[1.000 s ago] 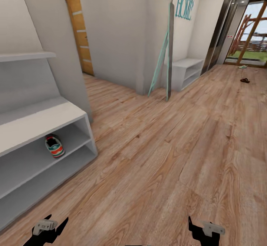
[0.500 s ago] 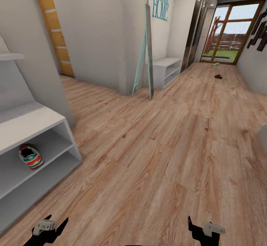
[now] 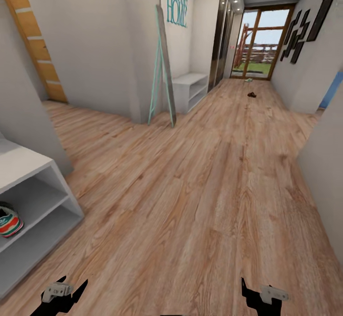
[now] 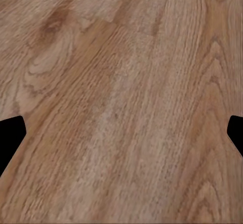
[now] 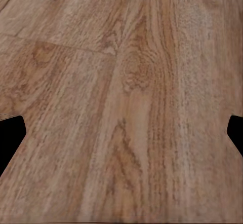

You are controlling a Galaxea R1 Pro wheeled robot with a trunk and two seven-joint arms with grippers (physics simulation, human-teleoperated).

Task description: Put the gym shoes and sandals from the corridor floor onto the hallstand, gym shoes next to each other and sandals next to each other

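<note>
One gym shoe, white with green stripes and a red patch, sits on the upper shelf of the pale-grey hallstand at the view's left edge. Far down the corridor floor lies a small dark brown shape, apparently a sandal. Just beyond it is a pale greenish speck, too small to identify. My left gripper and right gripper hang low at the picture's bottom. In the wrist views the left gripper and right gripper are open over bare planks, holding nothing.
A tall mirror leans against the left wall corner, with a second low white shelf unit behind it. An orange door is at far left. A pale wall juts in at right. Glass doors close the corridor's end.
The whole view has swung to the right, so the hallstand and shoe have slid to the left edge and the corridor's end is now nearer the centre. Both grippers keep their pose.
</note>
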